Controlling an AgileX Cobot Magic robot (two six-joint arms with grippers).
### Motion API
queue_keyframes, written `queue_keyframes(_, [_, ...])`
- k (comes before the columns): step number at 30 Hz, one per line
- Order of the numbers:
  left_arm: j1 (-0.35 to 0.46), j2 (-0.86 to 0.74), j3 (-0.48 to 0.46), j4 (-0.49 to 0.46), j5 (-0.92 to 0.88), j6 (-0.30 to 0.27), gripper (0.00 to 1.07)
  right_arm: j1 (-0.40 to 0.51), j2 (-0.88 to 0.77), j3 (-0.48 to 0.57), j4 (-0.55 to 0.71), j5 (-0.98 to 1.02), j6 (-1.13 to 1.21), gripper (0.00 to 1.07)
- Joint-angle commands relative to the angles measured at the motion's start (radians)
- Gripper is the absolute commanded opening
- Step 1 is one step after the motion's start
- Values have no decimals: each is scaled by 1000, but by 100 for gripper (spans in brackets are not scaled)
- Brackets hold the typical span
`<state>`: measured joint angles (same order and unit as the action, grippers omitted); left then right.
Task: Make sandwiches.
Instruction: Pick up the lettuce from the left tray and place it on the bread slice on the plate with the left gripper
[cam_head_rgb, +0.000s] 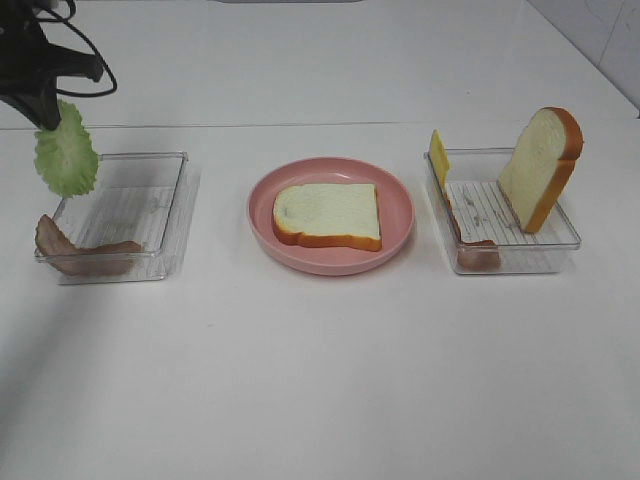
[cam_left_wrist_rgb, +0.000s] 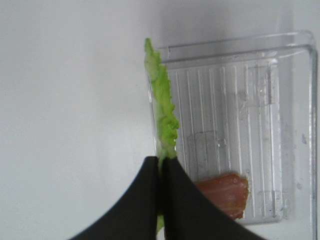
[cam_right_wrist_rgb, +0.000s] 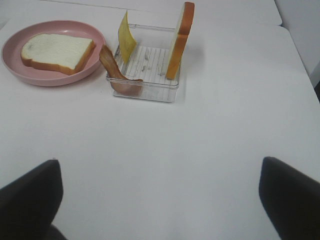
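Newbie: Lettuce leaf (cam_head_rgb: 66, 150) is pinched by its top edge in the left fingers (cam_left_wrist_rgb: 190, 215), which are clamped right down on it. It dangles well off to the left of the pink plate (cam_head_rgb: 400, 215), over the edge of the left tray (cam_head_rgb: 170, 200) farthest from the plate. The right fingers (cam_right_wrist_rgb: 30, 200) are spread wide with nothing in them, over bare surface (cam_head_rgb: 320, 380) somewhere off the plate's right side. How would you play the carry?

Regular: I'd guess the job now is getting that leaf onto the bread slice (cam_head_rgb: 328, 215) lying flat in the plate. It looks floppy and hangs edge-down, so I'd come across high enough to clear the plate's rim. Then lower until the bottom frill touches the bread and drag a bit sideways so it lays flat instead of folding. Let go low, or it might slide off the crust.

Newbie: What's in the containers?

Regular: The left tray has just one bacon strip (cam_head_rgb: 85, 255), slumped with an end poking over the wall farthest from the plate. The right tray (cam_head_rgb: 560, 235) has a cheese slice (cam_head_rgb: 439, 155) propped on the side nearest the plate. A second bread slice (cam_head_rgb: 540, 165) leans upright on the side farthest from it, and a second bacon strip (cam_head_rgb: 470, 245) is draped along the wall nearest the plate. The plate itself holds only that one slice, so I'd say nearly the whole stack is yet to go.
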<state>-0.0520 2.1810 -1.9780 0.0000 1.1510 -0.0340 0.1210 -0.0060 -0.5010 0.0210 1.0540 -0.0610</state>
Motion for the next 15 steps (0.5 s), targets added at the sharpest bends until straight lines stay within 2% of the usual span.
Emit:
queue_keyframes(1, [-5, -53, -15, -27, -1, -1, 0, 1, -22, 0, -4, -5, 3, 98])
queue_keyframes(6, [-20, -89, -56, -92, 6, 2, 0, 1, -22, 0, -4, -5, 3, 98])
queue_keyframes(10, [-83, -97, -151, -170, 67, 3, 0, 1, -22, 0, -4, -5, 3, 98])
queue_keyframes(12, [-96, -97, -162, -186, 69, 5, 0, 1, -22, 0, -4, -5, 3, 98])
queue_keyframes(14, [-149, -97, -181, -261, 46, 34, 0, 1, -22, 0, -4, -5, 3, 98])
queue_keyframes(15, [-149, -97, -181, -261, 46, 34, 0, 1, -22, 0, -4, -5, 3, 98])
